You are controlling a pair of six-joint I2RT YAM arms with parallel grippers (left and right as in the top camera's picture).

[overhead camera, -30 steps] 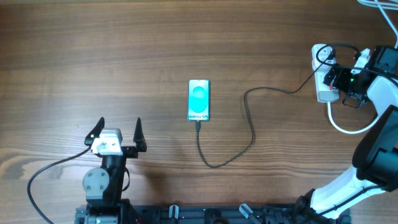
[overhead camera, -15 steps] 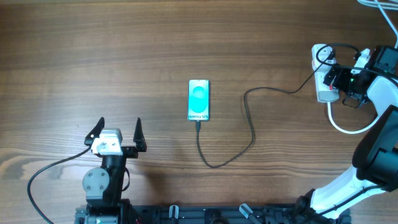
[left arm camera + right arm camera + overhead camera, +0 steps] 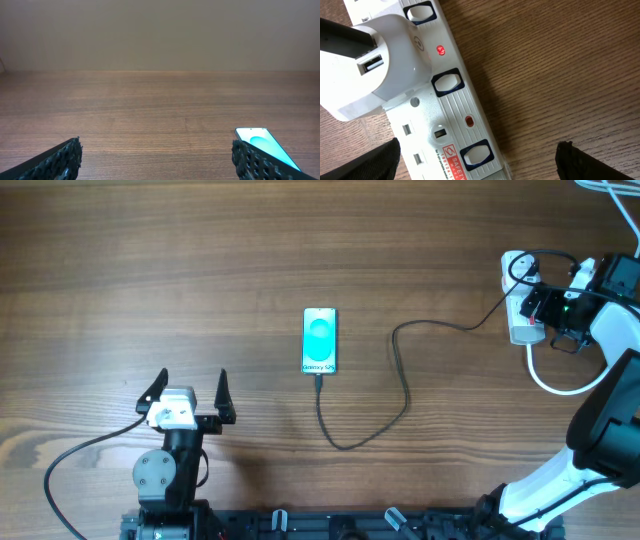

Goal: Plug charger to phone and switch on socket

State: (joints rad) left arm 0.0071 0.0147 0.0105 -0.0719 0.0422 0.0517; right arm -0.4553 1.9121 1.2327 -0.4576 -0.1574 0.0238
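The phone (image 3: 320, 340) lies flat mid-table, teal screen lit; its corner also shows in the left wrist view (image 3: 260, 142). The charger's thin black cable (image 3: 400, 380) meets the phone's bottom edge, loops right and runs to the socket (image 3: 519, 305), a white power strip at the far right. My right gripper (image 3: 541, 310) is open just above the strip (image 3: 455, 115), its fingers (image 3: 480, 167) astride a white rocker switch. One red light (image 3: 440, 49) glows beside the white plug head (image 3: 380, 65). My left gripper (image 3: 190, 392) is open and empty (image 3: 157, 162), left of the phone.
A thick white cord (image 3: 548, 380) curves from the strip under my right arm. More white cords (image 3: 610, 195) run off the top right corner. A black cable (image 3: 80, 455) trails from my left arm at the front left.
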